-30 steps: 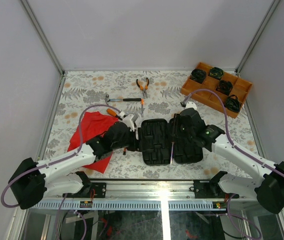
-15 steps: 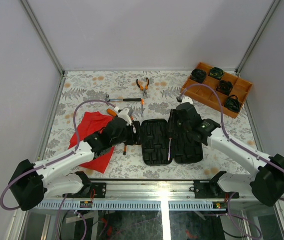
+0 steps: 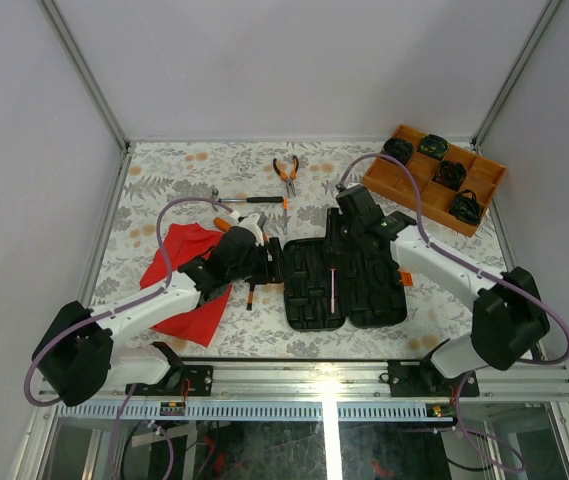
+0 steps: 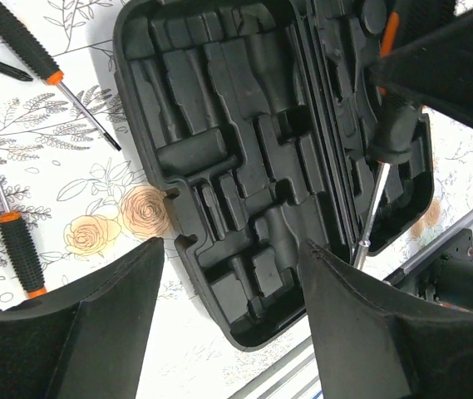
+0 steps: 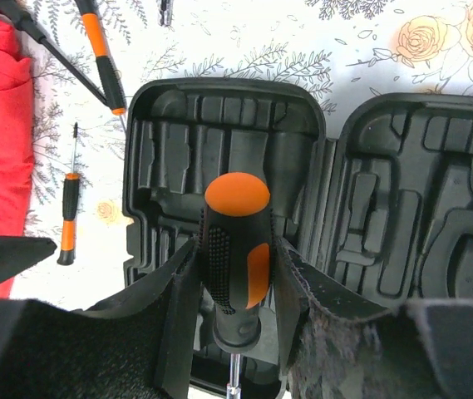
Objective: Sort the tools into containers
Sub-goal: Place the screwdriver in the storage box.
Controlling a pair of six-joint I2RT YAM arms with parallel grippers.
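The black tool case (image 3: 314, 285) lies open flat at the table's centre, with its moulded slots showing. My right gripper (image 3: 342, 238) hovers over the case's far edge near the hinge. It is shut on an orange-and-black screwdriver (image 5: 236, 249), and the steel shaft (image 3: 331, 290) points toward me over the case. My left gripper (image 3: 267, 258) is open and empty at the case's left edge; in the left wrist view (image 4: 232, 249) its jaws straddle the case's near corner. Pliers (image 3: 285, 172) and a hammer (image 3: 249, 200) lie behind the case. Loose screwdrivers (image 4: 22, 253) lie left of it.
A red cloth (image 3: 189, 280) lies under my left arm. An orange compartment tray (image 3: 419, 195) of black round items stands at the back right. More screwdrivers (image 5: 99, 46) lie between the cloth and the case. The metal rail runs along the near edge.
My right gripper has carried the screwdriver back and left, from over the case's right half to its far edge by the hinge. My left gripper has drawn back slightly.
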